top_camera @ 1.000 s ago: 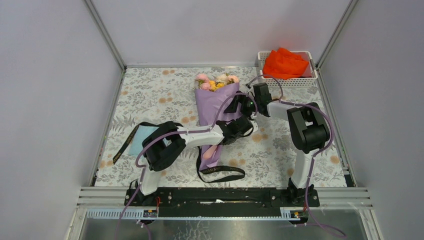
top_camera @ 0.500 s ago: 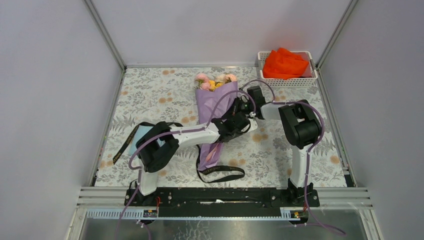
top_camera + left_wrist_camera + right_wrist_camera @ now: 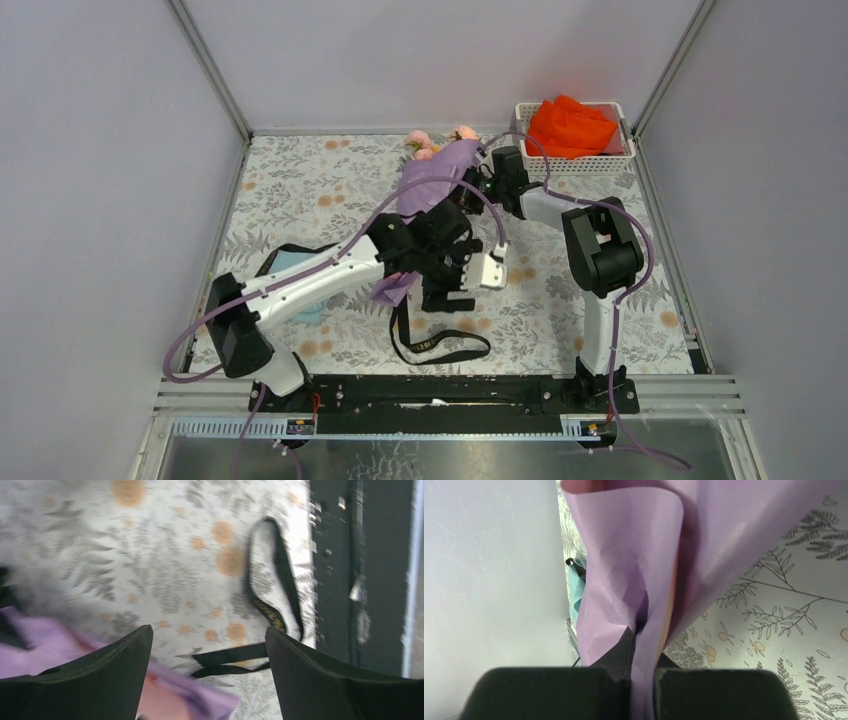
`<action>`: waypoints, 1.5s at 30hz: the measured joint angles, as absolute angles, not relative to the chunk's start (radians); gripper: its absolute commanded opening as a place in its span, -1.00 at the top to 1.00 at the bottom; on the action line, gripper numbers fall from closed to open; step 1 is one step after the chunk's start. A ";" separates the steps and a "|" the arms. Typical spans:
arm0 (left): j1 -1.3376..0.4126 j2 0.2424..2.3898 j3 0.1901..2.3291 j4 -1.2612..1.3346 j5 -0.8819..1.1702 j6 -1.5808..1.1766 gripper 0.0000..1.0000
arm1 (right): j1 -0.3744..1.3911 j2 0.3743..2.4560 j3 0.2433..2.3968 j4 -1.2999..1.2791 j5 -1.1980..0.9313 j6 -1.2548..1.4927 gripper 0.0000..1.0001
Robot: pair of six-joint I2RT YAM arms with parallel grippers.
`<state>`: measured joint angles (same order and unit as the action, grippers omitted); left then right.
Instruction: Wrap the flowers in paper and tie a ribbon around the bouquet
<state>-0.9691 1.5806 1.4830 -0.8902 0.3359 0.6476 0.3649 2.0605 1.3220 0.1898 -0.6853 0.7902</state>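
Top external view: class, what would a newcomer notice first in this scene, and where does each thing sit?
The bouquet, pink roses in purple paper, stands out toward the back middle, with the right gripper shut on its paper. A bright orange cloth fills the white basket in the far right corner. A black ribbon loops on the patterned table near the front, by the open left gripper.

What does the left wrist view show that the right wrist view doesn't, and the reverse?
Left wrist only: the left gripper with fingers apart, the black ribbon looped on the floral table cover, and the black base rail. Right wrist only: the right gripper shut on a fold of the paper, and a light blue cloth. Both: the purple paper and the floral table cover.
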 measured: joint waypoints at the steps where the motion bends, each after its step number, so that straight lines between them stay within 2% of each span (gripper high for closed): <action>1: -0.977 1.576 1.467 -0.908 0.363 0.662 -0.79 | 0.365 2.060 1.335 0.186 -0.682 0.791 1.00; 10: -1.019 1.751 1.371 -0.945 0.399 0.670 -0.84 | 0.365 2.060 1.364 0.134 -0.653 0.781 1.00; 20: -1.057 1.769 1.257 -0.872 0.335 0.662 -0.87 | 0.365 2.061 1.374 0.081 -0.637 0.736 1.00; 30: -1.077 1.773 1.114 -0.768 0.262 0.634 -0.61 | 0.365 2.060 1.375 0.049 -0.617 0.703 1.00; 32: -1.077 1.770 1.100 -0.760 0.262 0.627 -0.43 | 0.365 2.060 1.375 0.046 -0.614 0.698 1.00; 34: -1.077 1.766 1.091 -0.744 0.262 0.618 -0.08 | 0.365 2.060 1.375 0.042 -0.612 0.693 1.00; 35: -1.077 1.763 1.087 -0.735 0.261 0.615 0.13 | 0.365 2.060 1.375 0.039 -0.611 0.692 1.00; 38: -1.076 1.762 1.081 -0.715 0.257 0.611 0.93 | 0.365 2.060 1.375 0.035 -0.610 0.688 1.00; 39: -1.076 1.762 1.081 -0.713 0.260 0.602 1.00 | 0.365 2.060 1.375 0.035 -0.610 0.686 1.00; 45: -1.077 1.762 1.163 -0.713 0.242 0.620 1.00 | 0.366 2.060 1.428 -0.023 -0.611 0.663 1.00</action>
